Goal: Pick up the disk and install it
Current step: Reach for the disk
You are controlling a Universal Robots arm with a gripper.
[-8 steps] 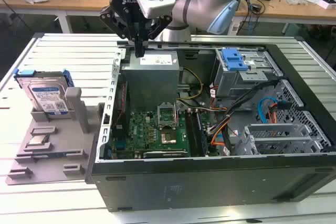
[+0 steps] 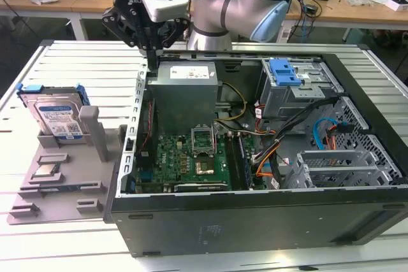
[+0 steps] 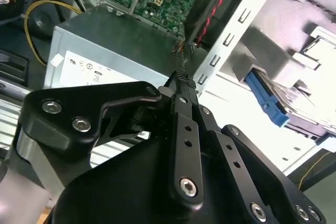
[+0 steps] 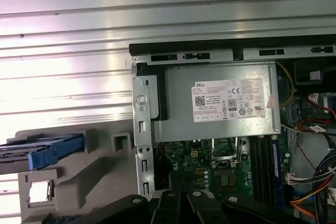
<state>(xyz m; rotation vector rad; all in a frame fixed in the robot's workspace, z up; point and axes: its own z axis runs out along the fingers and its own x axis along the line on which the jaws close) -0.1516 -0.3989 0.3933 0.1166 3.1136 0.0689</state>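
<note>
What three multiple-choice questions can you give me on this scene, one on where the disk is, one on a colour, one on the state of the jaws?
1. Where is the disk?
A. Standing in the grey holder, at the exterior view's left of the case.
B. In the case's bay.
C. In the jaws.

2. What colour is the disk's caddy?
A. Red.
B. Green.
C. Blue.

3. How do the jaws of the gripper stand?
A. Shut on the disk.
B. Shut, empty.
C. Wide open.

Answers:
1 A: the disk stands in the holder, outside the case.
2 C: a blue frame edges the disk.
3 B: the jaws meet with nothing between them, over the case's wall.
</note>
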